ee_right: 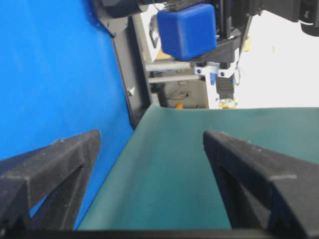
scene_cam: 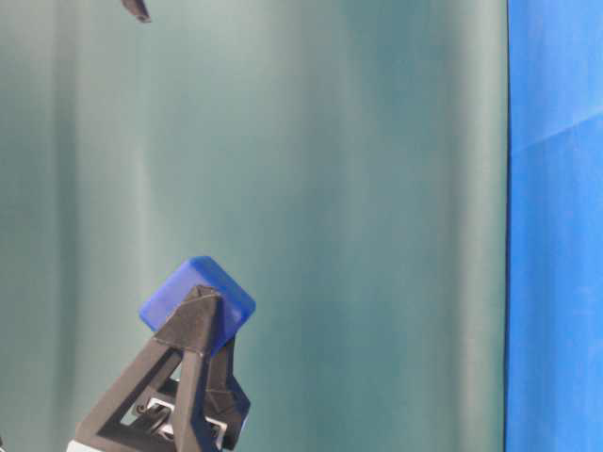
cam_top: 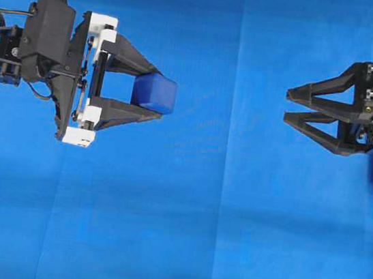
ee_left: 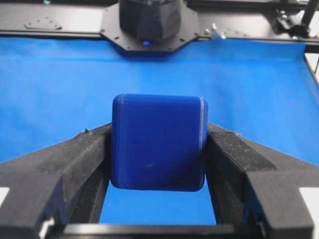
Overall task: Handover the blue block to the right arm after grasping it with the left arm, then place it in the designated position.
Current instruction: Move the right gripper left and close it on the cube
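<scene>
**Left gripper holding block; right gripper spread and empty**

The left gripper (cam_top: pixel 156 96), carried on white brackets (cam_top: pixel 92 79), is closed to roughly half its span on the blue block (cam_top: pixel 155 92). In the left wrist view the block (ee_left: pixel 158 142) sits squarely between the two black fingers (ee_left: pixel 84 167), each inner face pressed against one side of the cube. The block is at the fingertips and projects slightly beyond them toward the middle of the scene. In the table-level view the block (scene_cam: pixel 198 303) is raised clear of any surface, with only the teal backdrop (scene_cam: pixel 358 188) behind it.

The right gripper (cam_top: pixel 288 105), all black with checkered markers (cam_top: pixel 372 81) on its wrist, has its jaws spread wide and holds nothing. It points at the left gripper from well apart, across the blue cloth (cam_top: pixel 204 217). In the right wrist view the block (ee_right: pixel 187 30) shows in the distance, above and between the spread fingers (ee_right: pixel 55 159).

Limits of view: the overhead view cuts off both arms at the frame edges. The table-level view shows only the left fingers (scene_cam: pixel 193 367), the block and a small dark tip (scene_cam: pixel 138 9) at the top edge. The block's far face is hidden in the left wrist view.
</scene>
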Motion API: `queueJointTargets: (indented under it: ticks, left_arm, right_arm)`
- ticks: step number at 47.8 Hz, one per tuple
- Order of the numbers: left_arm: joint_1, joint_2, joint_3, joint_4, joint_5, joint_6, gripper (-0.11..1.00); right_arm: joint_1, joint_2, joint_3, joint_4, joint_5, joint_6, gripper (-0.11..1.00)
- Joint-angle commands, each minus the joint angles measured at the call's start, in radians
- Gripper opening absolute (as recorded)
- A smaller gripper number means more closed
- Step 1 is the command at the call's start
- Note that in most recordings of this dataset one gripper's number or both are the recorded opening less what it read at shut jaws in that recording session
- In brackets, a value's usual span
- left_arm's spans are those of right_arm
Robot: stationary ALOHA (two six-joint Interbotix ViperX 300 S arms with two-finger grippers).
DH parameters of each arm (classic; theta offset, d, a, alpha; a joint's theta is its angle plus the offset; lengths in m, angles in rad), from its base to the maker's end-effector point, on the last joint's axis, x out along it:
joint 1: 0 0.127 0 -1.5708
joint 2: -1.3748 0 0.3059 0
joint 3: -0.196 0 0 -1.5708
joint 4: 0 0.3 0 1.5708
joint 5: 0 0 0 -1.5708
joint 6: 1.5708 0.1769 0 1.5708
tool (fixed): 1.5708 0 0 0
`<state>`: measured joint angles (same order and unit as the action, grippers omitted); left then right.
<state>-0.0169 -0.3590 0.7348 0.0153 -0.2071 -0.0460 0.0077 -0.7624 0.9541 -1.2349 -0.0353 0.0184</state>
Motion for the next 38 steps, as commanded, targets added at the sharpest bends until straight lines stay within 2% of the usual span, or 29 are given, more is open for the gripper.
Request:
queueJointTargets:
  ticks: [1, 15, 26, 38]
  left_arm:
    - [-0.002, -0.018, -0.012, -0.002, -0.009, -0.002, 0.49]
    - [-0.002, -0.018, -0.012, -0.002, -0.008, -0.009, 0.49]
    - [-0.003, -0.018, -0.012, -0.002, -0.006, -0.012, 0.49]
    - [-0.003, -0.018, -0.012, -0.002, -0.005, -0.014, 0.49]
  right_arm:
    - [0.002, 0.034, -0.046, -0.002, -0.005, 0.002, 0.93]
    - [0.000, 0.201, -0.183, -0.002, -0.005, 0.000, 0.93]
    - [0.000, 0.356, -0.304, -0.046, -0.005, 0.000, 0.93]
    - [0.002, 0.497, -0.431, -0.057, -0.005, 0.000, 0.93]
